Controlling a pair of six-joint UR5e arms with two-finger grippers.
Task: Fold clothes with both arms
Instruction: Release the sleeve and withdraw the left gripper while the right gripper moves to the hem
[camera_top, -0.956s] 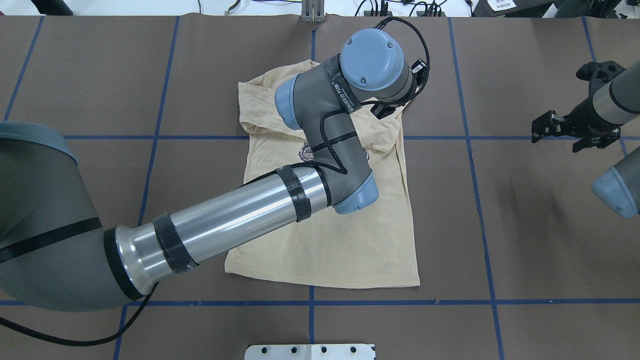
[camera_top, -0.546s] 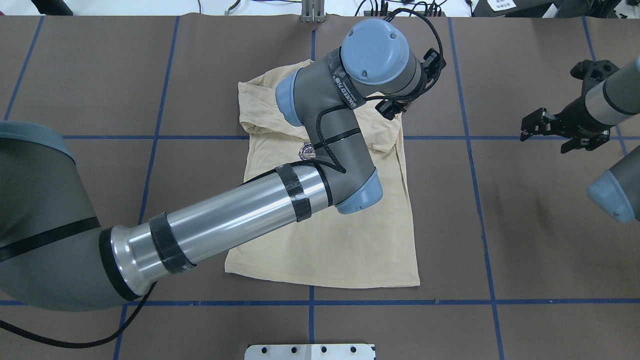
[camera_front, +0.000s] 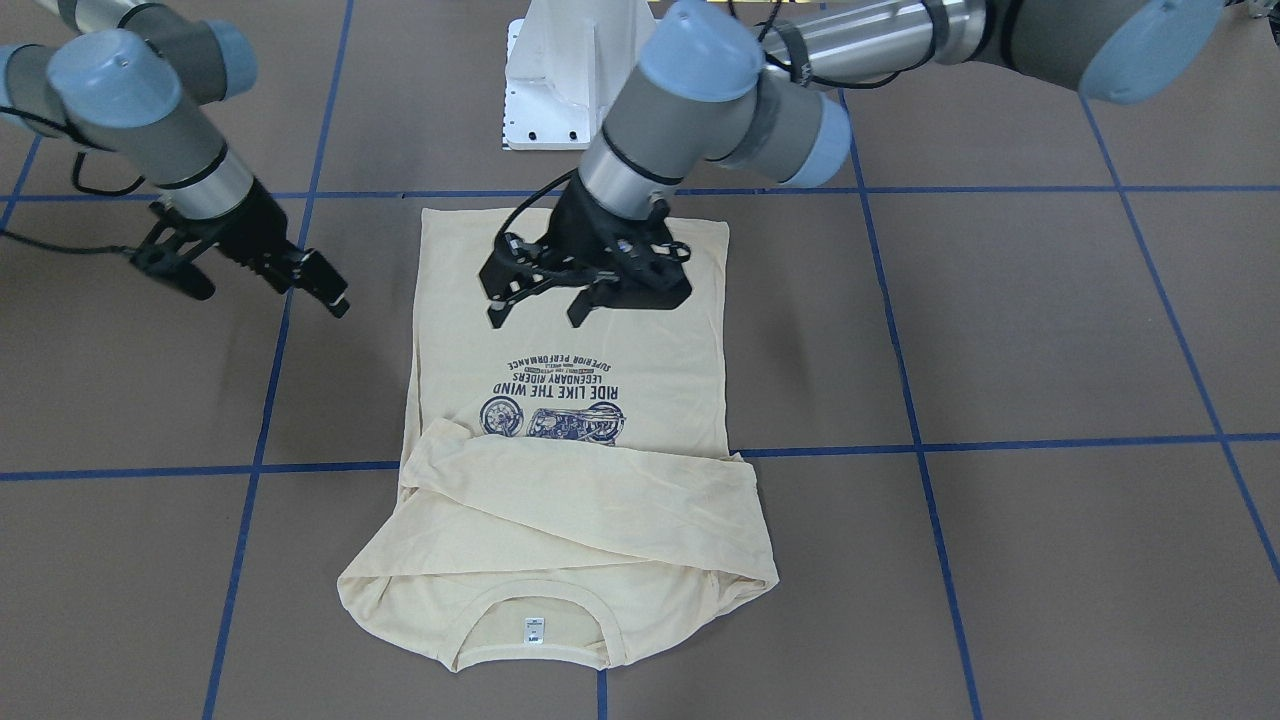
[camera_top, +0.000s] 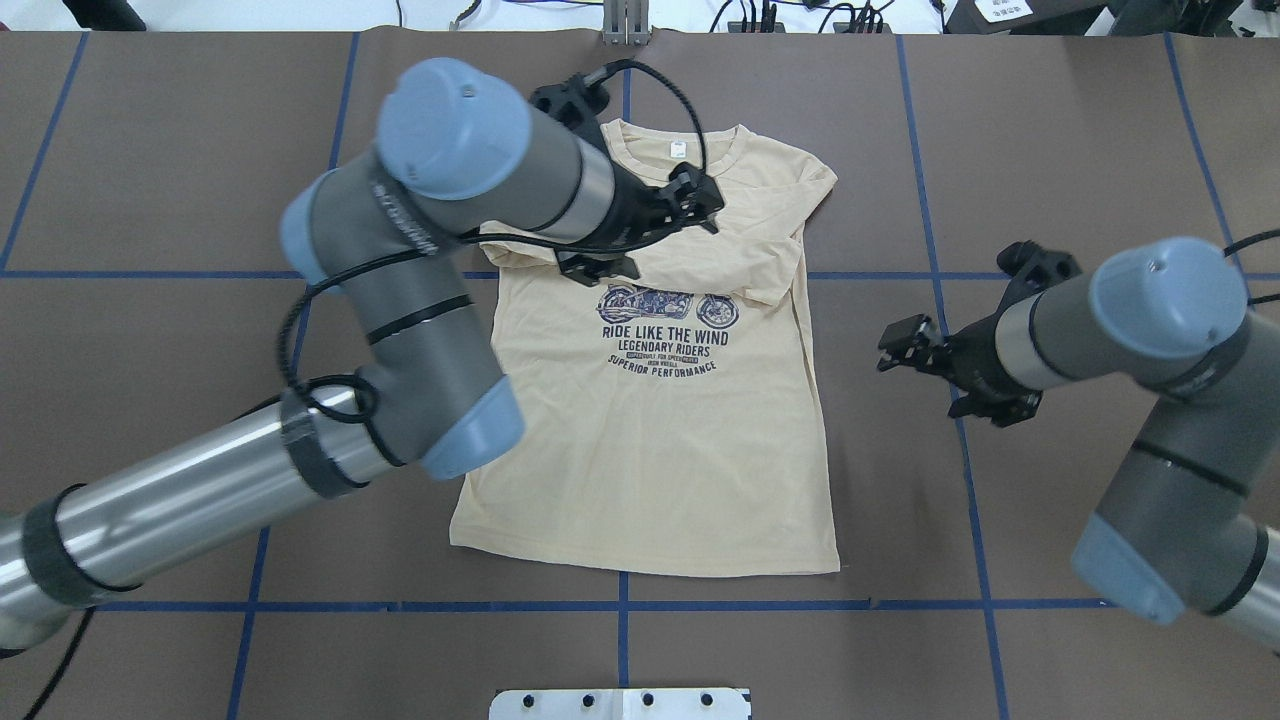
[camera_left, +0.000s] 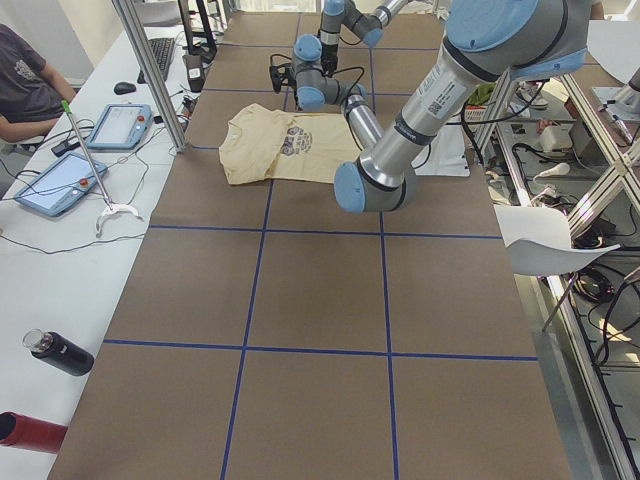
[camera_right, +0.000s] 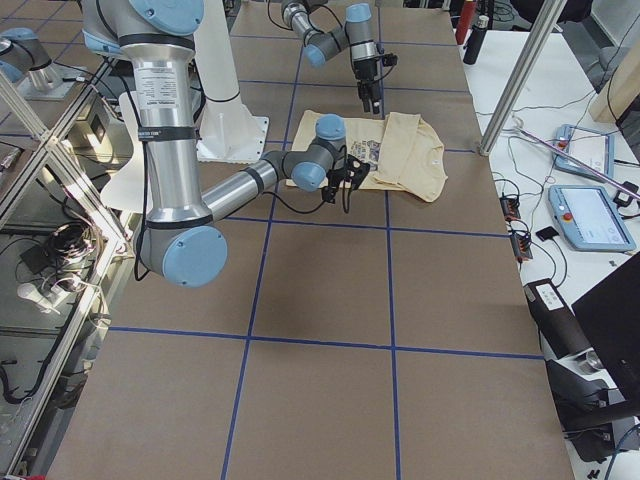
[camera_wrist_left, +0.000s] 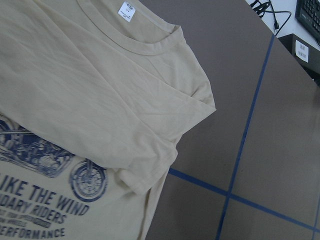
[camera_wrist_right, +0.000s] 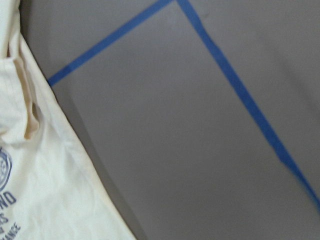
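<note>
The cream long-sleeved T-shirt lies flat on the table, print up, collar and white neck tag on the far side. Both sleeves are folded across the chest. My left gripper hangs above the shirt's upper left part, open and empty; in the front view it shows with its fingers apart. Its wrist view shows the collar, the sleeve and the print. My right gripper is wide open and empty over bare table, just right of the shirt; it also shows in the front view. Its wrist view catches the shirt's edge.
The brown table top carries a grid of blue tape lines. The white pedestal base stands at the near edge. Cables and equipment lie along the far edge. A side bench with tablets runs beyond the far edge.
My left arm has swung left, carrying its gripper from the shirt's right shoulder to the collar's left and uncovering the print. My right gripper has moved in towards the shirt's right edge.
</note>
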